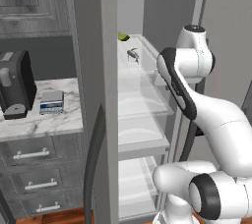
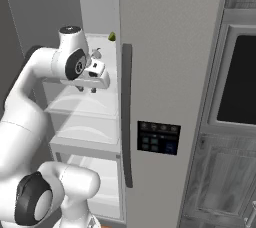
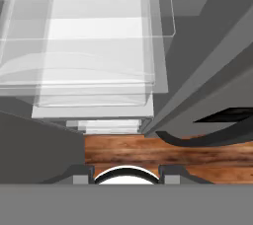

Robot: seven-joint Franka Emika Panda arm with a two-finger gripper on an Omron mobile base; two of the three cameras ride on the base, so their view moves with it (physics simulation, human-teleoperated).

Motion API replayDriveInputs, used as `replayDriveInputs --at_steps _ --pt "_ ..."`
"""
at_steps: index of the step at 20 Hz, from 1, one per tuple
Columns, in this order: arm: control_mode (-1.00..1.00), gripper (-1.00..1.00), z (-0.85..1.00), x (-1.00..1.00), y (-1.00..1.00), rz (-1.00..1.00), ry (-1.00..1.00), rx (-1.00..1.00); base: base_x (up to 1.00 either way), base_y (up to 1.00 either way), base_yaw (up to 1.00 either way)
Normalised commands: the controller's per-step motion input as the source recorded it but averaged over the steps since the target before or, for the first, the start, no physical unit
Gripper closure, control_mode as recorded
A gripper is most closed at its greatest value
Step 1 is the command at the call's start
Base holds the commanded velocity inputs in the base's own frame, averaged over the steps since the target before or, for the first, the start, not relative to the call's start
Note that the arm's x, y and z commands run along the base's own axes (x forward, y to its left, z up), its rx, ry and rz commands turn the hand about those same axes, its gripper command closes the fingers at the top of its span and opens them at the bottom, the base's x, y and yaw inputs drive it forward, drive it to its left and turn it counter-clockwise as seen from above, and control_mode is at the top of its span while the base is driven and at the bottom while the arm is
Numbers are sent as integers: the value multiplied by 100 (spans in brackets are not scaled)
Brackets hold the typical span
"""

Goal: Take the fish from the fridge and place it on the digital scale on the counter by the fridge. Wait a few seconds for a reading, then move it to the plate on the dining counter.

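Gripper: hanging just in front of the open fridge, pointing down over the floor before its glass shelves; whether the jaws are released or clenched, I cannot tell.
Fish: lying in the fridge, on the top shelf, waiting for pickup.
Scale: sitting beside the fridge, ready for weighing.

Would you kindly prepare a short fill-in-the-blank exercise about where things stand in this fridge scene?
1. The fish lies on a glass shelf inside the ____.
2. The digital scale sits on the counter beside a tall ____ coffee machine.
3. The rounded yellow-green fruit sits ____ than the fish.
4. The gripper holds ____.

Missing words: fridge; black; higher; nothing
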Motion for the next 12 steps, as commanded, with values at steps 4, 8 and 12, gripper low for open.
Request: replayDriveInputs --at_steps 4,8,12 --pt "-100 -100 0 -23 5 0 -5 0 0 0 0" --pt "-100 -100 0 -19 23 0 -10 0 0 0 0" --pt "-100 -100 18 0 33 0 -17 0 0 0 0"
